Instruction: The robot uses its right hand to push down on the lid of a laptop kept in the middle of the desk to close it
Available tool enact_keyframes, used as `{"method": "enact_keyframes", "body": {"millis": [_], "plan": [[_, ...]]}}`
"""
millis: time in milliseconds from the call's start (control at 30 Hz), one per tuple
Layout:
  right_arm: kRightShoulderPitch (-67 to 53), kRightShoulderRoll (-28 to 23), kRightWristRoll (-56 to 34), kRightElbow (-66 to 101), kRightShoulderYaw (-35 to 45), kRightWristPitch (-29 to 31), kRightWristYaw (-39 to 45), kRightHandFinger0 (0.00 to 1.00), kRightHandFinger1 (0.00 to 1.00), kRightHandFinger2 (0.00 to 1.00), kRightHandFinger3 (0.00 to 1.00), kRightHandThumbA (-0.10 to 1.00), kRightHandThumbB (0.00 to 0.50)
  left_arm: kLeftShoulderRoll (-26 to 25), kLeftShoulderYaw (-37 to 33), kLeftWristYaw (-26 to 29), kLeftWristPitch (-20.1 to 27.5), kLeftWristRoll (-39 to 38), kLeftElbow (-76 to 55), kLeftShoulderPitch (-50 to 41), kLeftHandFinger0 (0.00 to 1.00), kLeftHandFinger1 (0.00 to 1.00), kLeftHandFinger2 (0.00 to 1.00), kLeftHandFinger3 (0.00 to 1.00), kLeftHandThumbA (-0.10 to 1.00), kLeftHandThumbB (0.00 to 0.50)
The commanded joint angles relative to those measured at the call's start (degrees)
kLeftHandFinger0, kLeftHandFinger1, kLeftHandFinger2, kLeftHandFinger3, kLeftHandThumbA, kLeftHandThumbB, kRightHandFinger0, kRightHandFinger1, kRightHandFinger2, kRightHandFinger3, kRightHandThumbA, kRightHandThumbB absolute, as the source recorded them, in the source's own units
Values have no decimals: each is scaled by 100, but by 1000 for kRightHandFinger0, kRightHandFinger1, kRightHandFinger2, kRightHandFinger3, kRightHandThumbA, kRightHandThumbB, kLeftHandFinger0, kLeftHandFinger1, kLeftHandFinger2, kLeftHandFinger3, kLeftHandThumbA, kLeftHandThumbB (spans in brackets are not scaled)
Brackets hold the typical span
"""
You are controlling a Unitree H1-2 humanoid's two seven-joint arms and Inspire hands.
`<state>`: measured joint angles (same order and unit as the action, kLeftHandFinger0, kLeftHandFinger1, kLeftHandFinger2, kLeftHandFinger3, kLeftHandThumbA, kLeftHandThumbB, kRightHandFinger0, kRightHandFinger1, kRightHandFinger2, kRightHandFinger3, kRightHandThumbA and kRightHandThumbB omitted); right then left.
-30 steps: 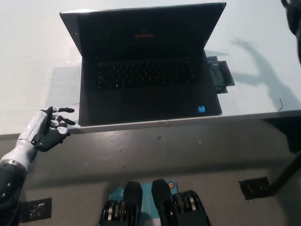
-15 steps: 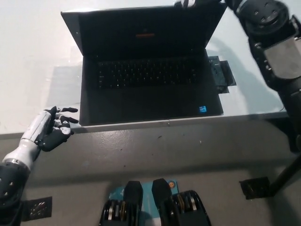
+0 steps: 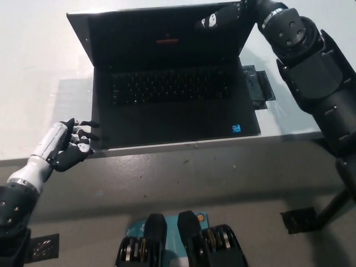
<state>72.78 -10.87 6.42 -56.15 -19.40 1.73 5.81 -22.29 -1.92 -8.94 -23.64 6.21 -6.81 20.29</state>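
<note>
A black laptop [image 3: 167,83] stands open in the middle of the white desk [image 3: 33,67], its dark screen tilted back and its keyboard facing me. My black right hand [image 3: 219,16] reaches in from the upper right and lies over the top right part of the lid, fingers spread and holding nothing. My white left hand [image 3: 69,143] rests at the desk's front edge, just left of the laptop's near corner, with its fingers loosely apart.
A small dark device [image 3: 258,89] lies on the desk against the laptop's right side. The desk's front edge [image 3: 194,146] runs just below the laptop. Grey floor lies below it, with a dark stand foot [image 3: 300,219] at the lower right.
My right arm has swung in from the right and its hand has come over the lid's top edge onto the screen side. The left hand has stayed about where it was.
</note>
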Motion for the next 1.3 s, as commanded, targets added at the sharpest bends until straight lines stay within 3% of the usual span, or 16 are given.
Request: {"method": "enact_keyframes", "body": {"millis": [0,233,267,333,433,500,667,867,1100,1167,1267], "plan": [[169,127,193,270,90,362,21,1000,866,826,918,1000,417,-225,56,-94,113,79,-60,200,388,448,565,667,0,0],[-390,233,158,923,359,-16,-1,1000,847,821,933,1000,371,-217,67,-66,106,84,-35,217,366,431,547,656,-7,3],[-592,218,179,1142,349,-103,62,975,840,824,944,1000,341,-224,67,-76,154,75,-15,221,356,422,540,654,-14,0],[-843,209,170,1427,379,-301,114,946,836,823,942,1000,339,-238,59,-82,182,87,-3,226,359,427,546,656,-14,0],[-1270,233,56,2040,508,-750,172,990,848,826,950,1000,310,-245,79,-69,166,88,-31,212,365,430,549,656,-2,2],[-1484,225,79,2349,546,-973,224,1000,857,835,969,1000,331,-244,83,-66,115,95,-47,228,379,440,561,663,19,0],[-1924,199,112,3069,620,-1650,289,1000,892,877,1000,1000,320,-274,101,-66,170,96,-39,206,382,441,565,666,-4,0],[-1989,202,45,3190,888,-1934,176,1000,922,905,1000,1000,319,-233,108,-58,142,65,-16,227,369,429,549,657,-11,0],[-2117,441,-77,3134,1346,-2163,8,1000,900,865,1000,1000,329,-266,85,-87,133,80,-5,318,378,444,567,672,10,0],[-2302,551,-101,3258,1444,-2330,-46,1000,888,836,1000,1000,359,-257,95,-75,139,77,-22,318,366,435,557,667,-5,0],[-2400,633,-111,3200,1500,-2243,-40,992,884,829,1000,1000,347,-289,99,-81,111,93,-17,332,396,458,571,676,-14,0]]}}
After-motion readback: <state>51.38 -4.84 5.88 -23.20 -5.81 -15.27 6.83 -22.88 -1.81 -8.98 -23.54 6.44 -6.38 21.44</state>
